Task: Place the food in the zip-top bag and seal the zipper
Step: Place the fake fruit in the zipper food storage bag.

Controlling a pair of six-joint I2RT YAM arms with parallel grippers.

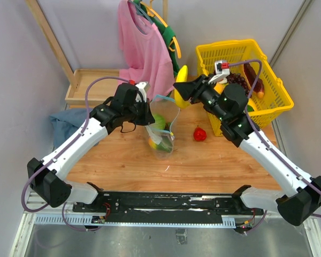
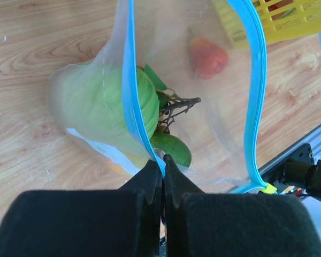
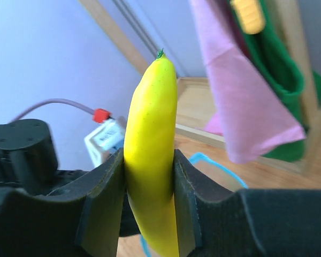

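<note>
Pinching the zipper (image 2: 129, 96) at the near lip of the bag (image 2: 214, 123) with the left end effector (image 2: 162, 160), jaws closed tight on the teal strip, so holding the mouth up and open near the middle of the counter (image 1: 203, 166). Clamping a banana (image 3: 150, 123) upright in the right end effector (image 3: 150, 182), green tip up, close to the bag's mouth on its far right side. Most likely to go wrong at the drop: with only one lip held, apt to sag or fold shut under a nudge from the banana, sending it down the outside onto the wood. Apt also to catch crosswise on the narrow opening, being long, unless tipped in end-first. Could drag the strip out of the left pinch if pressed down hard, and topple the bag. Inside: a large pale green fruit (image 2: 101, 101), a darker green one (image 2: 174, 150) beneath it, a brown twiggy stem, and a glimpse of orange low down; hard to name more through the crinkled plastic. Lying loose outside, a red fruit (image 1: 199, 134) just right of the bag, between it and the yellow basket (image 1: 267, 110) at the far right corner. Holding in that basket a dark grape bunch (image 1: 238, 80) and a few other pieces, too small to name. Not yet sealed.
</note>
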